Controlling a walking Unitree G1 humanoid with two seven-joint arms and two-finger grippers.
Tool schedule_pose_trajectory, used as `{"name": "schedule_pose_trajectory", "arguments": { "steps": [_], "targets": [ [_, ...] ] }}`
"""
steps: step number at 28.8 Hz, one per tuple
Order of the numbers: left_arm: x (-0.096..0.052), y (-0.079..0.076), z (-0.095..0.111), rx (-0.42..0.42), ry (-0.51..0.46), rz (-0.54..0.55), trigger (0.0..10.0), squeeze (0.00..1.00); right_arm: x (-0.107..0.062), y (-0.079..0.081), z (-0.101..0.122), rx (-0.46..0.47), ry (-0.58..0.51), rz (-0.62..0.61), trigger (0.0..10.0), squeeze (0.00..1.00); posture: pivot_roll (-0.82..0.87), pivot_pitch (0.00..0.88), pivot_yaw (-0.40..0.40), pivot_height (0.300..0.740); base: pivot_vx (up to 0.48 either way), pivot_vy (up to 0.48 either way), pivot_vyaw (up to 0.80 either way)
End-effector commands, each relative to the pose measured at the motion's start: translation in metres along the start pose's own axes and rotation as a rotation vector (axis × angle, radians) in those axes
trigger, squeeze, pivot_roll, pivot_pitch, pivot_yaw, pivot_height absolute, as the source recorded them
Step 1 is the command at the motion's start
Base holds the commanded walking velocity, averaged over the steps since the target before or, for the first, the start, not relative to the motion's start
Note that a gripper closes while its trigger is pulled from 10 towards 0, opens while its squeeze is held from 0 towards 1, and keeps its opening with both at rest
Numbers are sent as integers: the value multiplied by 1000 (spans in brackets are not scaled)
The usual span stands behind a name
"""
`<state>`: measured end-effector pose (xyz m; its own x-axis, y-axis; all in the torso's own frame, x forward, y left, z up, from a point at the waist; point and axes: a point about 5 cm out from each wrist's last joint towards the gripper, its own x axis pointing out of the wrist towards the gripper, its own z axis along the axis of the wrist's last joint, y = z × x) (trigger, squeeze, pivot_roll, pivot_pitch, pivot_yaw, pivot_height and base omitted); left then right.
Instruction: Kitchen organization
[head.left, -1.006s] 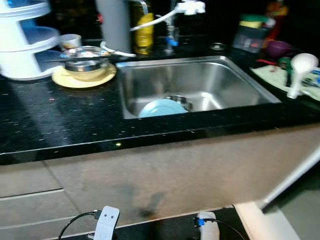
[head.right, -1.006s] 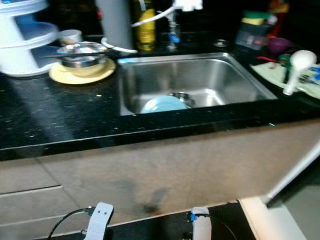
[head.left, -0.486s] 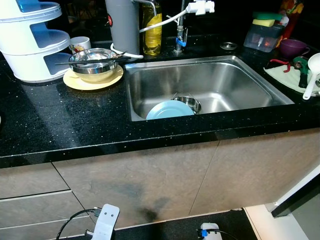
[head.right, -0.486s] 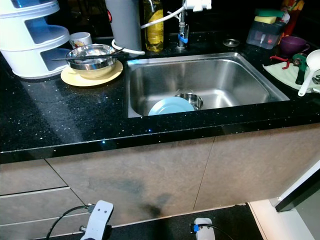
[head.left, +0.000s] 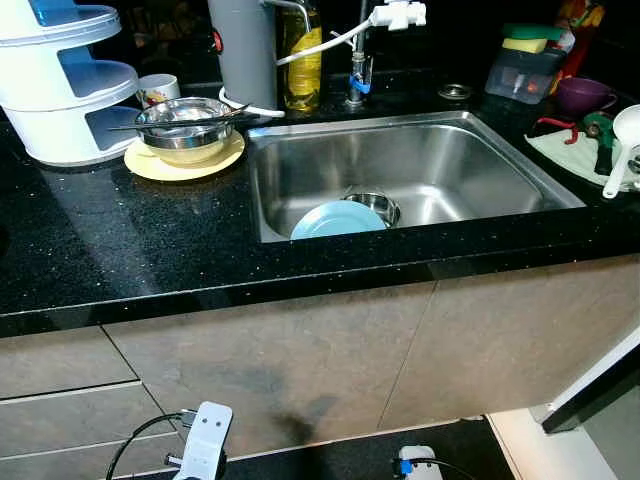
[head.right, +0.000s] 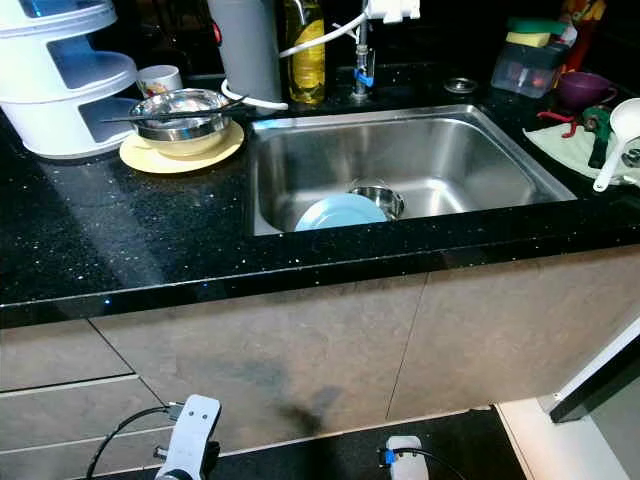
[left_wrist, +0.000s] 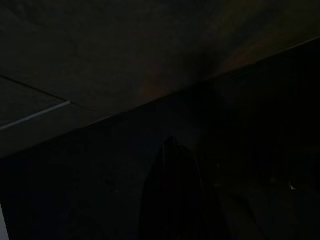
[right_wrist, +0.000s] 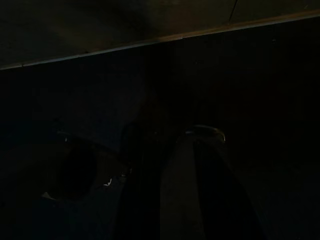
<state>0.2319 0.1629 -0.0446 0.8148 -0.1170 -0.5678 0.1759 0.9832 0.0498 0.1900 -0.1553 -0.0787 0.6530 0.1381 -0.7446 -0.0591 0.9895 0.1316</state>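
A steel sink (head.left: 470, 165) is set in the black counter (head.left: 130, 250) in front of me. A light blue plate (head.left: 338, 220) leans inside it, with a small steel bowl (head.left: 373, 206) just behind. Left of the sink, a steel bowl (head.left: 185, 118) with black chopsticks across it sits in a yellow bowl on a yellow plate (head.left: 145, 165). Both arms hang low by the cabinet fronts: the left arm (head.left: 205, 450) and the right arm (head.left: 415, 463). The wrist views are very dark; the left gripper (left_wrist: 175, 200) and right gripper (right_wrist: 170, 190) are only dim shapes.
A white and blue tiered rack (head.left: 60, 90) stands at the far left, with a mug (head.left: 158, 88), a grey cylinder (head.left: 243, 45) and an oil bottle (head.left: 303, 55) behind. Right of the sink are a sponge container (head.left: 522, 72), a purple bowl (head.left: 585, 95) and a white ladle (head.left: 622, 140).
The picture was blurred and shifted a second ago and is now sharp and steady, so the camera moved. The dishes stay where they were, and both arms have moved a little.
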Motion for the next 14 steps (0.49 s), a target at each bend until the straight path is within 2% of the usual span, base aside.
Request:
{"name": "schedule_pose_trajectory", "arguments": {
  "steps": [1, 14],
  "targets": [
    [-3, 0, -9, -1, 39, -1, 10000, 0, -1, 1, -7, 9, 18, 4, 10000, 0, -75, 155, -11, 740, 0, 315, 0],
    [-2, -1, -10, 8, 42, -11, 10000, 0, -1, 1, -6, 2, 22, 12, 10000, 0, -74, 137, -12, 740, 0, 480, 0]
  ]
}}
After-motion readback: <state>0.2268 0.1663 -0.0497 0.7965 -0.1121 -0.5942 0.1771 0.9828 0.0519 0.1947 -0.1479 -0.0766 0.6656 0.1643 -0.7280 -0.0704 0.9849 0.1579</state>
